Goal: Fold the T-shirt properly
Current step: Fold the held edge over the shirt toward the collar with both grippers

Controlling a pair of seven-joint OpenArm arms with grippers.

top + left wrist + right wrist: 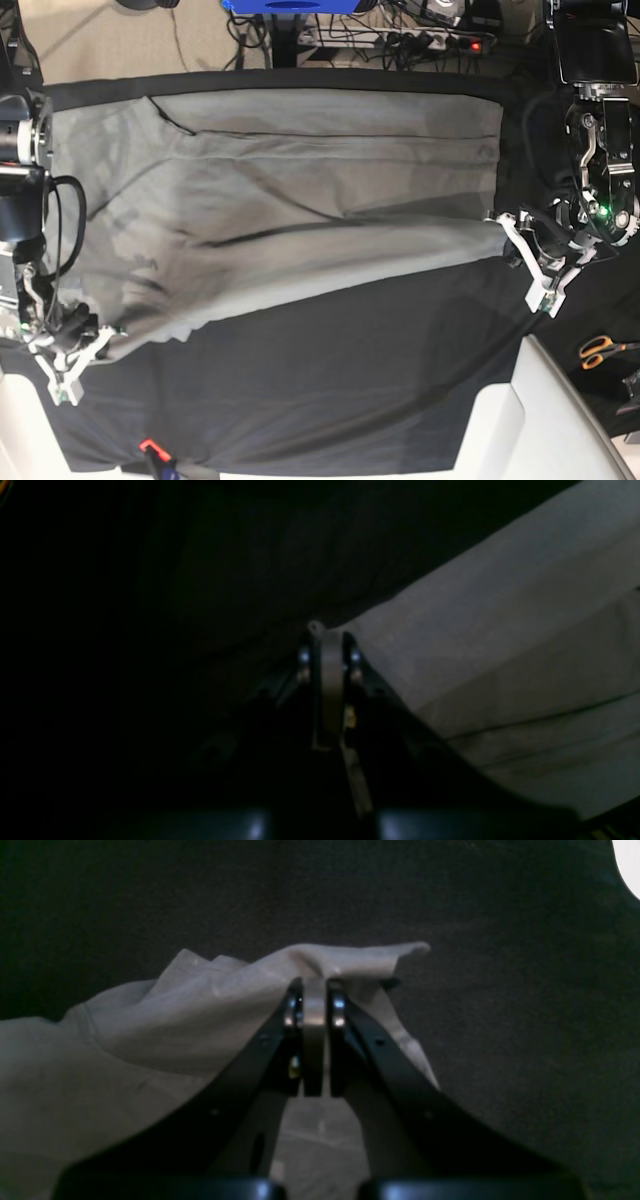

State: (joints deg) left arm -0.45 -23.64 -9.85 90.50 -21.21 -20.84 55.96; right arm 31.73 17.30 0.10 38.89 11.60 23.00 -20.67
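Note:
The light-grey T-shirt (300,190) lies spread across the far half of the table, its near edge running slantwise from low left to upper right. My left gripper (503,227), on the right in the base view, is shut on the shirt's right near corner. In the left wrist view the left gripper (326,636) pinches the cloth edge, and the T-shirt (500,655) stretches away to the right. My right gripper (103,338) is shut on the left near corner. In the right wrist view the right gripper (314,986) holds a bunched fold of the T-shirt (175,1015).
A black table cover (350,390) lies under the shirt and shows bare along the near half. Orange-handled scissors (600,350) lie off to the right. White panels (560,420) flank the near corners. Cables and a power strip (420,40) run behind the table.

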